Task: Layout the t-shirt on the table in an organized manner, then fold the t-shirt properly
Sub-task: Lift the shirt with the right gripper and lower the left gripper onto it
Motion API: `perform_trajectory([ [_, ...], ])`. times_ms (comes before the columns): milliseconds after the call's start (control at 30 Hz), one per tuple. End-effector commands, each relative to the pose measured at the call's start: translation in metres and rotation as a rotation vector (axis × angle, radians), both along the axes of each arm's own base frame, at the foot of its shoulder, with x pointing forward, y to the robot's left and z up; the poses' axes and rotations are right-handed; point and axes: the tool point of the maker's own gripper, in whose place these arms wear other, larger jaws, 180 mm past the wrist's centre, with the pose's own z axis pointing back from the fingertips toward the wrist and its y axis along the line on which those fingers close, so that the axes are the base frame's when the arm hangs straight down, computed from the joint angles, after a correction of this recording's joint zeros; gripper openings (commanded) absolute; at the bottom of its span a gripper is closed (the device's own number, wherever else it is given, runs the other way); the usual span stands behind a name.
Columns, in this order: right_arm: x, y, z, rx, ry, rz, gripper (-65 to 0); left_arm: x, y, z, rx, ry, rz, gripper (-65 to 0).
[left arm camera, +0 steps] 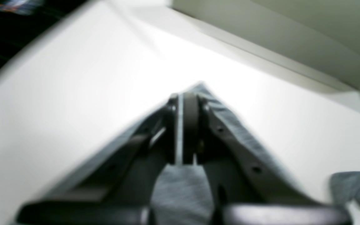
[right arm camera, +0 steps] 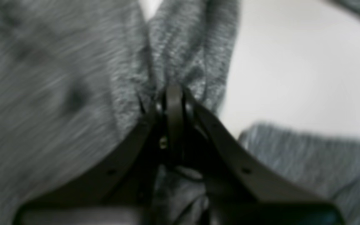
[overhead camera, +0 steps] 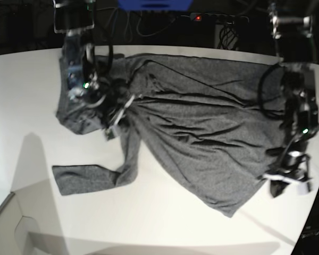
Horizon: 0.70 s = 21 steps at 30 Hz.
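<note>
The dark grey t-shirt lies spread and wrinkled across the white table, with one long sleeve bent toward the front left. In the base view my right gripper sits at the shirt's left side near that sleeve's shoulder. In the right wrist view the right gripper is shut on a bunched fold of the t-shirt. My left gripper is above the shirt's right side, close to the table's right edge. In the left wrist view the left gripper is shut on nothing above the t-shirt, with a corner of the shirt and the table beyond.
A pale box-like panel stands at the front left corner of the base view. Cables and a power strip run behind the table's far edge. The table's curved edge passes just right of the left arm.
</note>
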Motion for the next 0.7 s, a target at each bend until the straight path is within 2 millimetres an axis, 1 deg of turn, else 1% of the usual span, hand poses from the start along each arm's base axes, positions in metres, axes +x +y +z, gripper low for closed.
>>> perform_trajectory([
  [0, 0.003, 0.012, 0.019, 0.008, -0.049, 0.034, -65.0, 0.016, -0.018, 0.021, -0.004, -0.062, -0.041, -62.1],
  [33, -0.003, 0.018, 0.027, 0.013, -0.069, 0.051, -65.0, 0.025, -0.039, 0.021, -0.014, -0.059, -0.080, -62.0],
  [100, -0.009, 0.019, 0.041, 0.020, -0.104, 0.047, -65.0, 0.037, -0.075, 0.019, -0.033, -0.047, -0.146, -62.0],
  [233, -0.008, -0.001, 0.067, 0.025, -0.172, -0.025, -65.0, 0.057, -0.153, 0.012, -0.054, -0.005, -0.284, -61.9],
  [267, -0.007, -0.010, 0.072, 0.019, -0.186, -0.050, -65.0, 0.060, -0.172, 0.011, -0.053, 0.005, -0.319, -61.9],
  [367, -0.008, -0.050, 0.081, -0.016, -0.211, -0.151, -65.0, 0.061, -0.233, 0.006, -0.055, 0.036, -0.424, -61.9],
  [433, -0.006, -0.071, 0.084, -0.036, -0.220, -0.204, -65.0, 0.060, -0.272, 0.001, -0.045, 0.064, -0.491, -61.9],
  [467, -0.007, -0.081, 0.084, -0.045, -0.220, -0.230, -65.0, 0.058, -0.290, -0.003, -0.036, 0.083, -0.524, -61.9],
  [500, -0.007, -0.093, 0.084, -0.055, -0.220, -0.259, -65.0, 0.054, -0.312, -0.006, -0.026, 0.099, -0.563, -61.9],
  [533, -0.008, -0.104, 0.084, -0.066, -0.219, -0.288, -65.0, 0.048, -0.334, -0.011, -0.012, 0.119, -0.605, -61.9],
  [567, -0.010, -0.114, 0.084, -0.072, -0.217, -0.315, -65.0, 0.041, -0.352, -0.017, 0.003, 0.140, -0.639, -61.9],
  [600, -0.011, -0.120, 0.084, -0.078, -0.217, -0.331, -65.0, 0.038, -0.364, -0.022, 0.019, 0.156, -0.662, -61.9],
  [667, -0.014, -0.130, 0.085, -0.087, -0.217, -0.358, -65.0, 0.040, -0.365, -0.033, 0.071, 0.187, -0.672, -61.9],
])
